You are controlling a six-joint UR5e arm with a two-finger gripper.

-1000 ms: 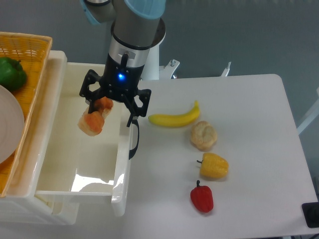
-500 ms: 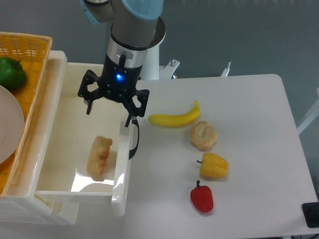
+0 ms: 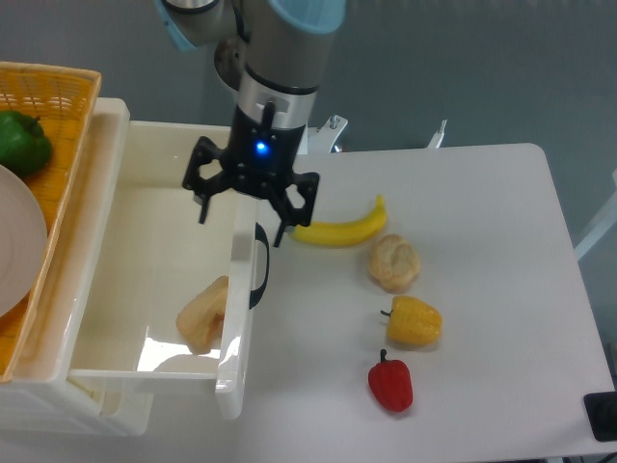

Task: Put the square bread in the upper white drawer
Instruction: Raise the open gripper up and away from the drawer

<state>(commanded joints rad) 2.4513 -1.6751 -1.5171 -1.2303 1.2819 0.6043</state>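
Table point(image 3: 482, 193): white and smooth, with a rounded far right corner; it takes up the right and middle of the view.
Room: a plain grey-blue backdrop behind the table; a white frame leg shows at the right edge, and a small dark object point(image 3: 602, 417) sits at the table's near right corner.
Drawer point(image 3: 125, 231): glossy white, pulled open at the left of the table, with its black curved handle point(image 3: 260, 265) on the front panel facing the table.
Bread point(image 3: 203, 315): inside the drawer, on the floor near the front panel and toward the near end, just left of the handle's lower part.
Bread axis: its long axis runs on a slant, from lower left up toward the upper right; the upper end leans toward the front panel. A pale tan face is up, with a browner edge at the bottom.
Gripper point(image 3: 244, 210): black fingers spread wide apart and holding nothing; it hangs over the drawer's front panel above the handle, well apart from the bread, with a blue light on its body.
Basket point(image 3: 58, 92): yellow wicker, at the far left above the drawer, holding a green pepper point(image 3: 21, 140) and a white plate point(image 3: 17, 241).
Banana point(image 3: 339, 228): on the table just right of the gripper.
Bun point(image 3: 393, 261): round and pale, just below the banana's right end.
Yellow pepper point(image 3: 413, 321): near the bun, on the near side.
Red pepper point(image 3: 390, 382): nearest the front edge, below the yellow one.
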